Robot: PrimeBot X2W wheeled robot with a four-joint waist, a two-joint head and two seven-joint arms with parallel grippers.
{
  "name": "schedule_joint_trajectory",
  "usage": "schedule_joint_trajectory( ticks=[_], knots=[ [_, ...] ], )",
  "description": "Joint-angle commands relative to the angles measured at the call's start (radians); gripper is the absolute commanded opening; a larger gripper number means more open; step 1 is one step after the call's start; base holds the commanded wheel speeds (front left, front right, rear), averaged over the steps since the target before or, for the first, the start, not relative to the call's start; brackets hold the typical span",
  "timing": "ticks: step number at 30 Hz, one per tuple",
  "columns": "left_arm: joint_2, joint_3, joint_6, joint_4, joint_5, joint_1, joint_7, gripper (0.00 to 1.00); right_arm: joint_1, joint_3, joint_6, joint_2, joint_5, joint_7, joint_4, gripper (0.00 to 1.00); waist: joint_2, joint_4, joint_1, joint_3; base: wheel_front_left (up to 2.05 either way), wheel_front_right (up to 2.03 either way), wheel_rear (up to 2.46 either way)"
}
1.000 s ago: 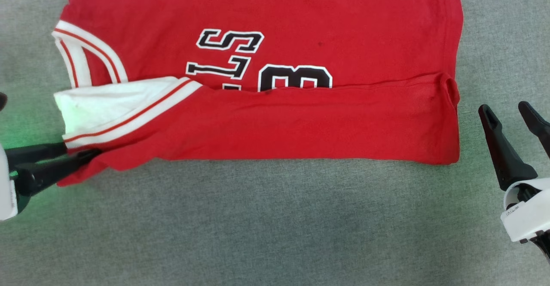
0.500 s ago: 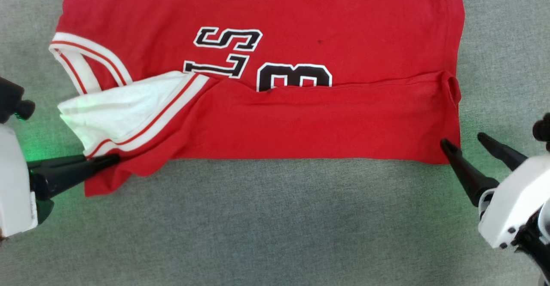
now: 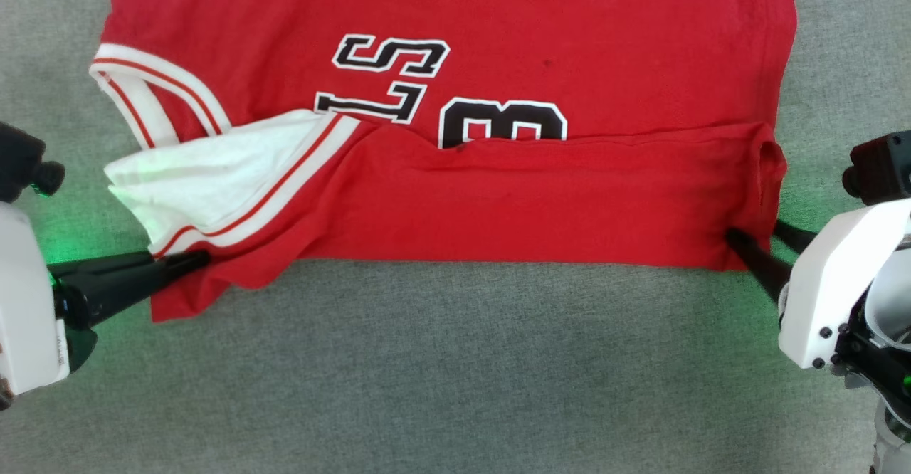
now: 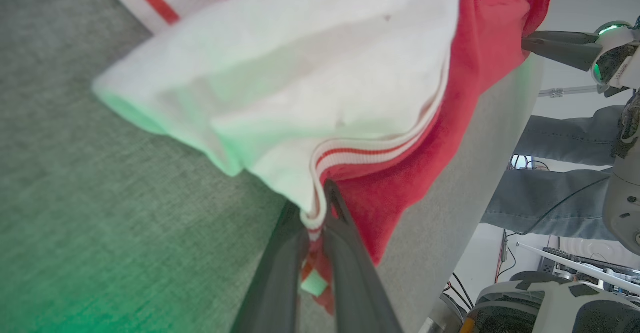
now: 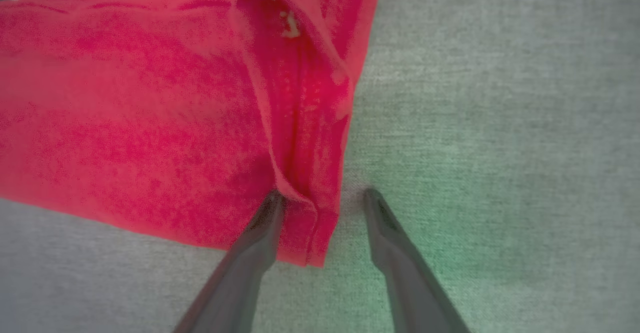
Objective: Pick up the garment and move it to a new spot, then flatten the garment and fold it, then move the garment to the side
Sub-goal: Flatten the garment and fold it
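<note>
The garment (image 3: 541, 203) is lying flat on the grey cloth surface (image 3: 455, 374). In the head view its long axis is running from 9 o'clock to 3 o'clock, with the neck end at 9 and the bottom hem at 3. The near long edge is lying folded up toward 12 o'clock and is covering the lower half of the black print (image 3: 498, 122).

The left gripper (image 3: 192, 264) is coming in from 9 o'clock. It is clamping the near shoulder corner, just under the striped trim (image 3: 285, 175) of the white sleeve (image 3: 206, 178). In the left wrist view I am seeing cloth pinched between the two fingers of this gripper (image 4: 315, 208), so I am judging the grip as firm.

The right gripper (image 3: 751, 228) is reaching from 3 o'clock at the near hem corner. In the right wrist view its jaws are standing apart (image 5: 322, 195): one finger is lying on the red cloth and the other on the bare grey surface, with the doubled hem edge between them. It is not gripping yet.

So the fold line is running between the two grippers, and each arm is taking the end nearer to it. I am thinking the right one needs to close before both are lifting toward 12 o'clock.

A person's legs (image 4: 545, 198) are showing beyond the table edge.
</note>
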State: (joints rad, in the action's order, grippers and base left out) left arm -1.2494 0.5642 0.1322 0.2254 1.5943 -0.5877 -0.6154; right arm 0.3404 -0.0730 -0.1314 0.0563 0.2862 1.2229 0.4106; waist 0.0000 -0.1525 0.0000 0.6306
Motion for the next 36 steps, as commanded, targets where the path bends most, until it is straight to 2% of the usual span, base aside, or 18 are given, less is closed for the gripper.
schedule_joint_trajectory(
  ticks=[1, 6, 17, 25, 32, 33, 34, 35, 36],
  knots=[
    [0.012, 0.007, -0.003, -0.005, -0.01, 0.022, 0.0, 0.0, -0.003, 0.019, 0.001, -0.01, 0.018, 0.0, -0.038, 0.0, 0.0, 0.003, 0.0, -0.003, 0.0, 0.0, 0.0],
    [0.008, -0.017, -0.003, 0.0, 0.004, 0.036, 0.018, 0.0, 0.004, 0.004, 0.001, -0.007, 0.015, -0.02, -0.024, 0.0, 0.0, 0.004, 0.0, -0.027, 0.0, 0.0, 0.0],
    [-0.071, -0.093, -0.003, 0.102, 0.017, 0.209, 0.135, 0.0, -0.036, -0.033, 0.001, -0.006, -0.029, 0.048, 0.056, 0.0, 0.0, 0.022, 0.0, -0.116, 0.0, 0.0, 0.0],
    [-0.121, -0.06, -0.003, 0.223, -0.055, 0.37, 0.252, 0.0, -0.065, -0.075, 0.001, -0.006, -0.07, 0.121, 0.102, 0.0, 0.0, 0.04, 0.0, -0.143, 0.0, 0.0, 0.0],
    [-0.146, -0.015, -0.003, 0.271, -0.103, 0.444, 0.373, 0.02, -0.086, -0.107, 0.001, -0.006, -0.072, 0.116, 0.121, 0.0, 0.0, 0.043, 0.0, -0.141, 0.0, 0.0, 0.0],
    [-0.148, -0.012, -0.003, 0.267, -0.105, 0.446, 0.391, 0.3, -0.084, -0.111, 0.001, -0.006, -0.073, 0.102, 0.127, 0.1, 0.0, 0.043, 0.0, -0.141, 0.0, 0.0, 0.0],
    [-0.149, -0.009, -0.003, 0.261, -0.101, 0.449, 0.407, 0.52, -0.082, -0.113, 0.001, -0.006, -0.073, 0.085, 0.131, 0.52, 0.0, 0.043, 0.0, -0.143, 0.0, 0.0, 0.0],
    [-0.15, -0.007, -0.003, 0.261, -0.101, 0.449, 0.418, 0.8, -0.081, -0.11, 0.001, -0.006, -0.07, 0.068, 0.138, 1.0, 0.0, 0.043, 0.0, -0.146, 0.0, 0.0, 0.0],
    [-0.15, -0.007, -0.003, 0.261, -0.101, 0.449, 0.418, 0.8, -0.081, -0.11, 0.001, -0.006, -0.07, 0.068, 0.138, 1.0, 0.0, 0.043, 0.0, -0.146, 0.0, 0.0, 0.0]
  ],
)
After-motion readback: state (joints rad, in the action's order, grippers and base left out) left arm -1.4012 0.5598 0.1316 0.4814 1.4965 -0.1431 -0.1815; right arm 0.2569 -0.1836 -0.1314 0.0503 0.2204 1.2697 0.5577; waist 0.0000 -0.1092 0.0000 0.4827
